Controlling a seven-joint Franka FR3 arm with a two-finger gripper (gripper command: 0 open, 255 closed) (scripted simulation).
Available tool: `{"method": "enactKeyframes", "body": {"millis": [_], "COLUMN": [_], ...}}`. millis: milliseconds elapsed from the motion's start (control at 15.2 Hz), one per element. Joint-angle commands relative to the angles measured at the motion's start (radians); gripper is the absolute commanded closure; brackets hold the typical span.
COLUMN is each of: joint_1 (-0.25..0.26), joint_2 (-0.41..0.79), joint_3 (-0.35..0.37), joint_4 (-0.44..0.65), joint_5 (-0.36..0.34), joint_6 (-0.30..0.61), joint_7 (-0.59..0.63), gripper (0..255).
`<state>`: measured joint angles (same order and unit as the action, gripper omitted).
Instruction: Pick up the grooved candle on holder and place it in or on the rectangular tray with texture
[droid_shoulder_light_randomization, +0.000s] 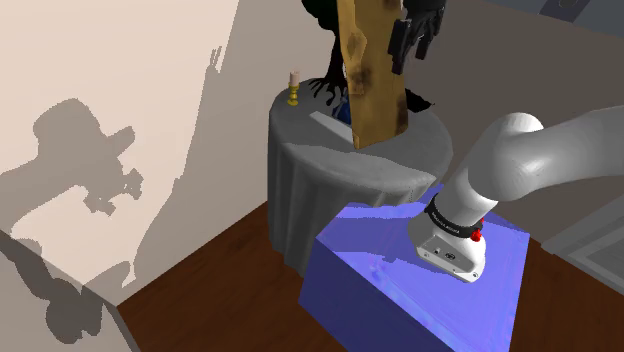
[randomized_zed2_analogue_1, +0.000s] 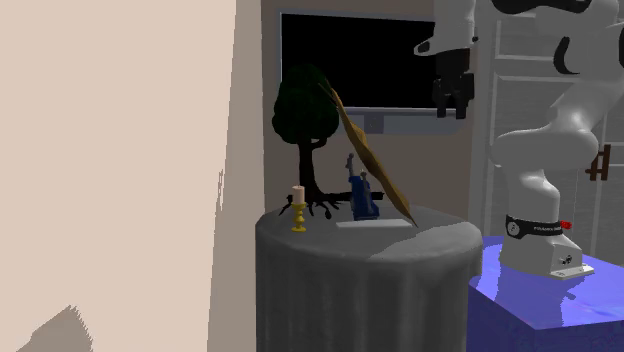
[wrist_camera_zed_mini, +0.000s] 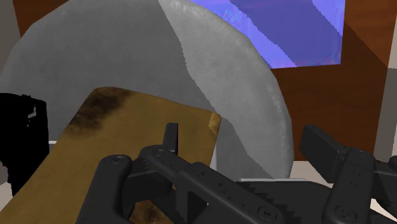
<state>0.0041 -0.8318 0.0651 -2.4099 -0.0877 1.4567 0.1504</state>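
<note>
Pale grooved candle on yellow holder (randomized_zed2_analogue_1: 299, 210): upright at the left edge of the round grey-draped table (randomized_zed2_analogue_1: 330, 290), untouched. Brown mottled rectangular board (randomized_zed2_analogue_1: 369, 155), likely the tray, leans mid-table. All-black two-finger gripper (randomized_zed2_analogue_1: 453, 108): high to the right, fingers spread, empty. You should pass clear of the board, then descend straight over the candle. Beige wall (randomized_zed2_analogue_1: 120, 150) left; dark wood floor (droid_shoulder_light_randomization: 200, 290).

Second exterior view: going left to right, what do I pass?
candle → blue object → end effector, up high → stand
</note>
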Motion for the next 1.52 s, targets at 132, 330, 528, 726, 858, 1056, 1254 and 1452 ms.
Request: {"method": "enactKeyframes", "body": {"millis": [132,330,528,726,858,1056,1254,1452], "joint_1": [-0.005,-0.012,-0.017,-0.021,-0.023,-0.025,-0.027,-0.029], "joint_2": [0.057,0.151,0.251,0.355,0.427,0.537,0.648,0.76], "joint_3": [-0.017,-0.041,-0.064,-0.084,-0.097,-0.114,-0.129,-0.14], "joint_4": [-0.001,0.009,0.032,0.068,0.098,0.154,0.222,0.301], "joint_5": [-0.008,-0.018,-0.023,-0.024,-0.021,-0.013,0.001,0.021], "joint_6": [0.068,0.165,0.256,0.339,0.389,0.456,0.512,0.557], "joint_7": [-0.014,-0.034,-0.055,-0.077,-0.092,-0.117,-0.144,-0.174], "gripper": [0,0,0,0,0,0,0,0]}}
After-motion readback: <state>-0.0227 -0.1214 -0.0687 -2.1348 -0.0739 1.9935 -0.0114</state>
